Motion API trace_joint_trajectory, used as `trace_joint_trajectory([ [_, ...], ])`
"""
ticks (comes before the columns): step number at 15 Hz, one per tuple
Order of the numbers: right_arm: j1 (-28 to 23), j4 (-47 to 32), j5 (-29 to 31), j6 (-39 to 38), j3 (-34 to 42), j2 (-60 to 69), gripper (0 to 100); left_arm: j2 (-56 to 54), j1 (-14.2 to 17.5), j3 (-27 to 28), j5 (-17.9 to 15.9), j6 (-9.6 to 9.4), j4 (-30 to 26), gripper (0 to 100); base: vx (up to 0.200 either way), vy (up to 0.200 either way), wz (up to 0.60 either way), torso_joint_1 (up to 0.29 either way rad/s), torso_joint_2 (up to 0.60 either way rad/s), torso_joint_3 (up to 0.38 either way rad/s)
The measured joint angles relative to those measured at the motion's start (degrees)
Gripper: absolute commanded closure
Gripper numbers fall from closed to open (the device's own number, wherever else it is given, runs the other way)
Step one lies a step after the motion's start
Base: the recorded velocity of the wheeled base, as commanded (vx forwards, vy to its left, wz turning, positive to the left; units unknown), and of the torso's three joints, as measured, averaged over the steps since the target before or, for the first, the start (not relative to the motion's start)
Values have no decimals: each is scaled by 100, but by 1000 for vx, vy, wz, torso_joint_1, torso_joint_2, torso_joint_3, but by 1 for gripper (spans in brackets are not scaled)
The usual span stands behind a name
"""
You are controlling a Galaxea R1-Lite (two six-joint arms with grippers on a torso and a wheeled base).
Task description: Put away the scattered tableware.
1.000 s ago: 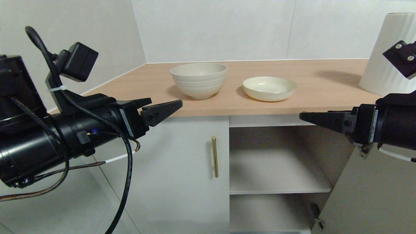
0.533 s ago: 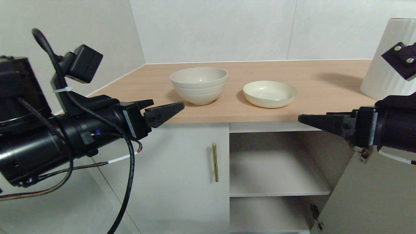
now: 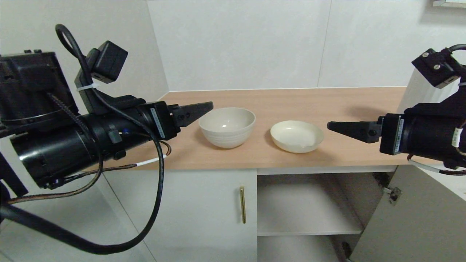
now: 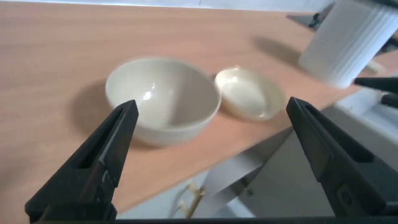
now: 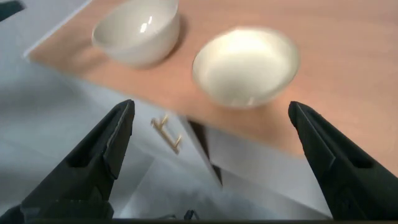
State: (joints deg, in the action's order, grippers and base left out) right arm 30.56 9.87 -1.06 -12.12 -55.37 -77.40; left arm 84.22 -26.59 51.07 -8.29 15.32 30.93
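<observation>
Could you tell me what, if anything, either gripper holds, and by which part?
Nothing is held: the left gripper and right gripper are both open and empty.

We can read no text, number or sign anywhere. We see a white label (image 3: 157, 123) round the base of the left gripper (image 4: 211, 107), a second label (image 3: 398, 134) on the right gripper (image 5: 209, 107), and a tag (image 3: 457, 137) farther up that arm. Their print is too small for us to make out.
</observation>
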Motion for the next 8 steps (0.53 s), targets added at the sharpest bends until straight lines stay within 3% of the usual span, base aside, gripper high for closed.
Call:
trace_joint_trajectory([
  [2, -121, 266, -156, 0, 2, -143, 0, 100, 22, 161, 2, 218, -123, 0, 0, 0, 0, 115, -305, -171],
  [5, -269, 373, -271, 0, -13, -397, 0, 310, 162, 422, -2, 307, -575, 0, 0, 0, 0, 24, -62, -39],
  [8, -295, 189, 306, -39, -352, -772, 0, 557, 267, 717, 9, 785, -1022, 0, 0, 0, 0, 0, 0, 0],
])
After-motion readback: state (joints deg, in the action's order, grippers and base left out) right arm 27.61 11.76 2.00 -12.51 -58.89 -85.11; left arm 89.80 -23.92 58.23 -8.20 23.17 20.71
